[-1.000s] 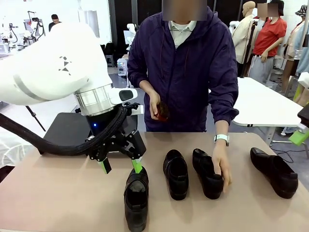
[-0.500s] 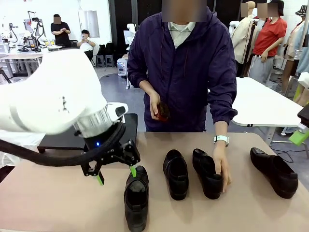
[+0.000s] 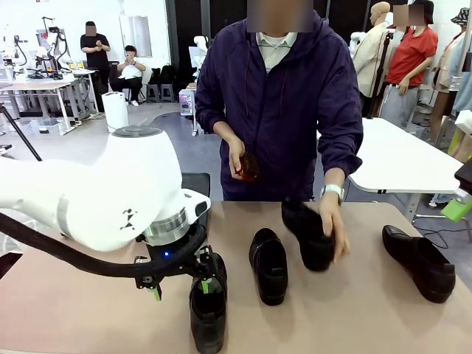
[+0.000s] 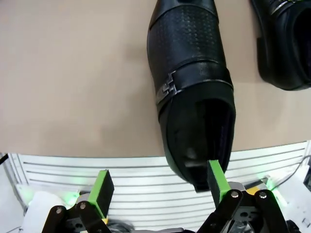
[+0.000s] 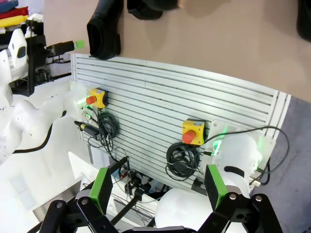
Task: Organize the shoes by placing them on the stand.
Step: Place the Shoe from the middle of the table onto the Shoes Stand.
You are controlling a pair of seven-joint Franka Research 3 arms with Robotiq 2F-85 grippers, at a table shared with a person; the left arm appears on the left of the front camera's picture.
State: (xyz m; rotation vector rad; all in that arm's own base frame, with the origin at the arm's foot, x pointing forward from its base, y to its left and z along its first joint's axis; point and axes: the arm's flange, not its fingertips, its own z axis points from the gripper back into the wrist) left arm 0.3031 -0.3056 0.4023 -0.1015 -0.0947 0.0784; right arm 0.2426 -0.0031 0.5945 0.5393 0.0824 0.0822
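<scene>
Now: the left gripper point(image 3: 181, 289) sits low over the tan tabletop point(image 3: 81, 317), jaws spread wide, gripping nothing. In the left wrist view, one green pad point(image 4: 216, 178) overlaps the heel opening of the nearest glossy black leather slip-on shoe point(image 4: 189, 92). The other pad stands off to that shoe's side. Whether pad and shoe touch cannot be told.

The second matching shoe point(image 3: 269, 265) lies just beside the nearest one, toward the robot's right. The third shoe point(image 3: 306, 236) is farther back, covered by the person's hand point(image 3: 333, 230); it is lifted off the tabletop. The fourth shoe point(image 3: 419, 262) lies well apart at the right.

A corner of the low matte black stand point(image 3: 197, 184) shows behind the left arm, apart from all four shoes.

The right gripper point(image 5: 156, 187) has its jaws wide with nothing between them, facing a white slotted panel point(image 5: 160, 97). The person's other hand holds a small reddish-brown object point(image 3: 248, 168).
</scene>
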